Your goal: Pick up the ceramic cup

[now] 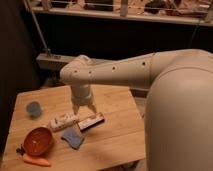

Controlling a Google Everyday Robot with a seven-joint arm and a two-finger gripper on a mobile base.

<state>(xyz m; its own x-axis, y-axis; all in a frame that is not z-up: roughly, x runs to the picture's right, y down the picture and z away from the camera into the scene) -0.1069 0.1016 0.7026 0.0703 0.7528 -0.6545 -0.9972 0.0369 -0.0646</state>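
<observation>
The ceramic cup (33, 108) is small, round and dull blue-grey. It stands upright near the left edge of the wooden table (115, 140). My gripper (84, 108) hangs from the white arm over the middle of the table, pointing down. It is well to the right of the cup and apart from it, high above a white packet (63, 121) and a dark snack bar (91, 121).
An orange-red bowl (38, 141) sits at the front left with a carrot (36, 160) in front of it. A flat blue sponge (73, 137) lies right of the bowl. The arm's large white body (180, 115) fills the right side. A railing (125, 12) runs behind.
</observation>
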